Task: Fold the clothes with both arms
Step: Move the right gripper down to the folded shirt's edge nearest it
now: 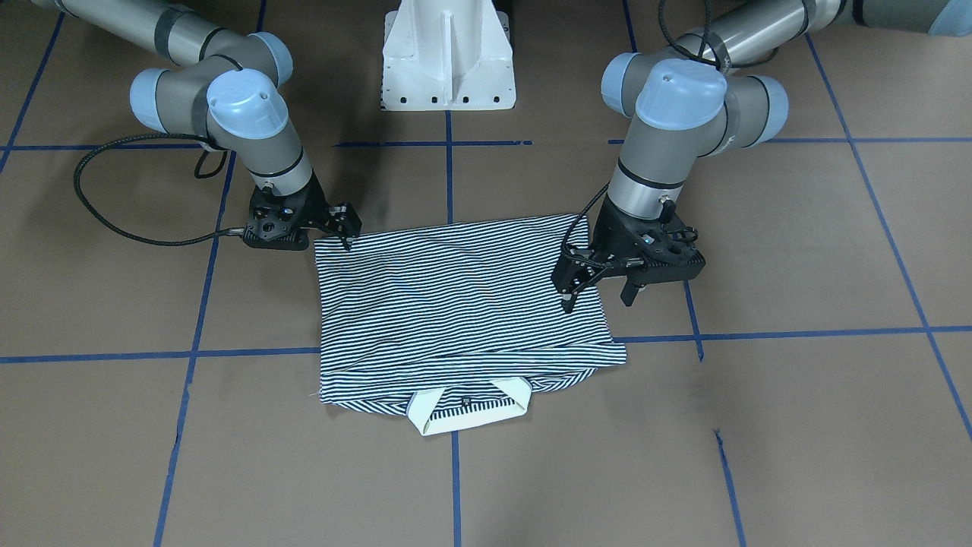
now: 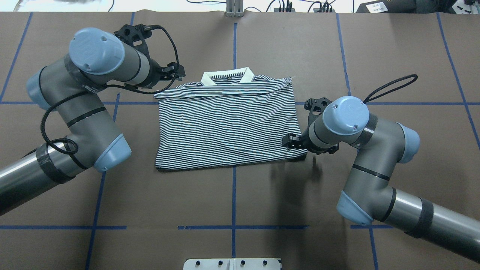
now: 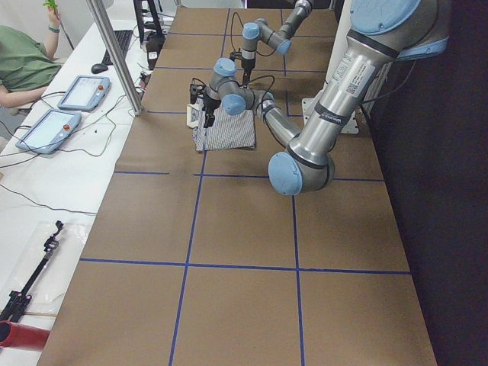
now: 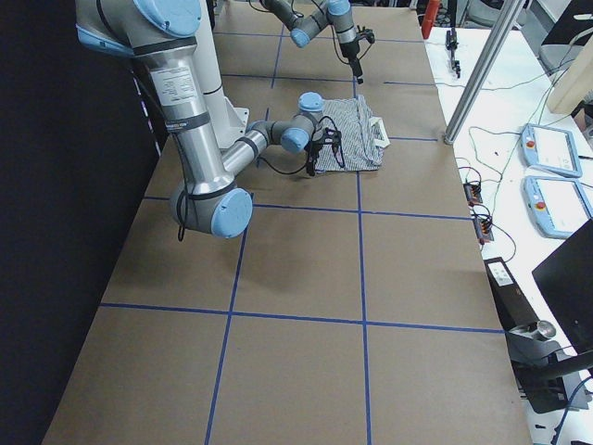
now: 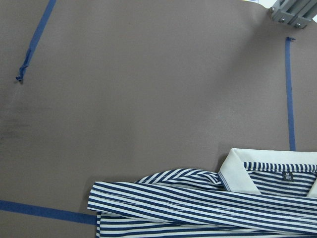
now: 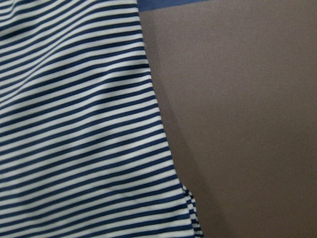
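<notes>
No legible text: the navy neck tab [image 5: 288, 175] inside the polo shirt [image 5: 198, 208] collar [image 5: 237, 171] carries unreadable white marks, and the printed strip [image 3: 353, 76] on the left arm [image 3: 316, 130] is too small to read.

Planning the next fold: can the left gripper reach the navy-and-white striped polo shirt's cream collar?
Probably yes: the left gripper hangs open just beside that end of the shirt, and nothing covers the collar.

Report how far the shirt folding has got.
Done: the polo shirt lies as a flat rectangle, sleeves folded in. In hand: the left end effector is open near its collar-end corner, the right end effector at the opposite near corner, grip unclear. Left: likely a final fold.
</notes>
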{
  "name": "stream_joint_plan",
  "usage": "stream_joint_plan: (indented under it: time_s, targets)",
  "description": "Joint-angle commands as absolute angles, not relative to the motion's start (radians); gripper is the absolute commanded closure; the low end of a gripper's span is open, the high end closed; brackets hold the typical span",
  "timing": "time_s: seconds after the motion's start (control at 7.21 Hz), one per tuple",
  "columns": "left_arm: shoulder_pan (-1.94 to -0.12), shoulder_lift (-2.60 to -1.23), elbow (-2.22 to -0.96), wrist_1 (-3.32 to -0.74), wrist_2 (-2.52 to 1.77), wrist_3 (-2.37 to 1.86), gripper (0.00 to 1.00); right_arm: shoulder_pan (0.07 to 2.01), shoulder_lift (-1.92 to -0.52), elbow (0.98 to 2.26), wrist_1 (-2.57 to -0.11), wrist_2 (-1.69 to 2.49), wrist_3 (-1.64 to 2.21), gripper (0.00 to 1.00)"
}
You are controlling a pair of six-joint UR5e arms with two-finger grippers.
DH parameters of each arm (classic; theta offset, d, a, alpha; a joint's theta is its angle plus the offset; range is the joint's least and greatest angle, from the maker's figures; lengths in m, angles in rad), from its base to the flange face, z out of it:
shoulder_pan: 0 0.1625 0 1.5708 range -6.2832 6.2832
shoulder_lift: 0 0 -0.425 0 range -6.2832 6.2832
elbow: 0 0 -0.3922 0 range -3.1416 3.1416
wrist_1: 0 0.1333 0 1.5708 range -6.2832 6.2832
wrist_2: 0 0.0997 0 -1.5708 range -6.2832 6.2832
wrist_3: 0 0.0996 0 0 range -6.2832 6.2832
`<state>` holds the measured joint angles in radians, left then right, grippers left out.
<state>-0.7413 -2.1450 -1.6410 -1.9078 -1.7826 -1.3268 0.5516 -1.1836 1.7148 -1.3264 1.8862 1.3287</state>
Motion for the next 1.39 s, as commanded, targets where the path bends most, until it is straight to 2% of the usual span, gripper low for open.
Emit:
stream_joint_plan:
  time_s: [0.0,0.28,0.42,0.97,1.25]
  targets:
    - [-0.735,-2.143,-1.643,-1.908,-1.779,-1.347,0.00,0.551,-1.180,1.709,-1.324,1.885,1.327,0.21]
    - [-0.733,-2.143,-1.643,-1.908,-1.779,-1.345,0.00,0.551,-1.183,1.710,-1.319,1.887,1.319,0.79]
    - [-0.733,-2.143,-1.643,-1.908,-1.779,-1.345,0.00,0.551,-1.181,1.712,-1.319,1.890,1.319,1.00]
    - [-0.733,-2.148,-1.652,-1.908,-1.781,-1.345,0.00,0.560,-1.195,1.759,-1.331,1.907,1.319,1.00]
    - [-0.733,-2.145,-1.669,-1.905,-1.781,-1.347,0.00,0.516,-1.407,1.947,-1.330,1.905,1.331,1.00]
